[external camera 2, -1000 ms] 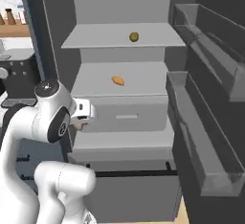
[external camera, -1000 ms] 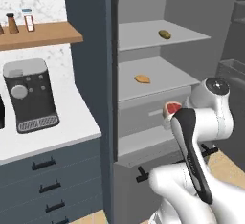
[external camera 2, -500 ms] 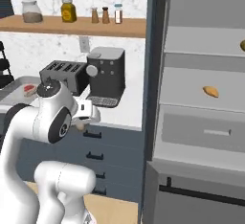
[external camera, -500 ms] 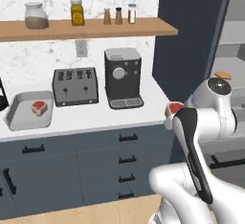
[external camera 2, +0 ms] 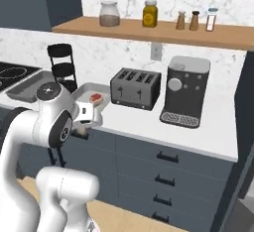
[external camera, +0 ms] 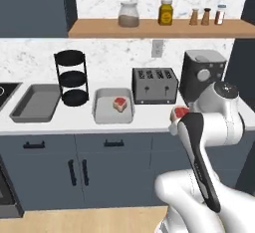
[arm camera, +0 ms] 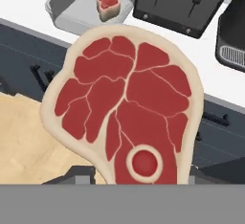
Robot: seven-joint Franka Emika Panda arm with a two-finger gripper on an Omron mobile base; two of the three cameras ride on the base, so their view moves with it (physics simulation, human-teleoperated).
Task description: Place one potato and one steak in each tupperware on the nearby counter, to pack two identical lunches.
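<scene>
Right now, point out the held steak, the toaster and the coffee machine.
held steak (arm camera: 125, 108), hand view, middle of the meat.
toaster (external camera: 154, 84), left base view, front face.
coffee machine (external camera 2: 184, 89), right base view, front panel.

On the long white worktop (external camera: 149, 123), a grey tupperware tray (external camera: 113, 108) holding one red steak (external camera: 120, 104) sits left of the black four-slot toaster (external camera: 154, 85), the black coffee machine (external camera: 200, 75) right of that.

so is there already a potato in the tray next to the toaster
No, the tray beside the toaster holds just one steak.
</scene>
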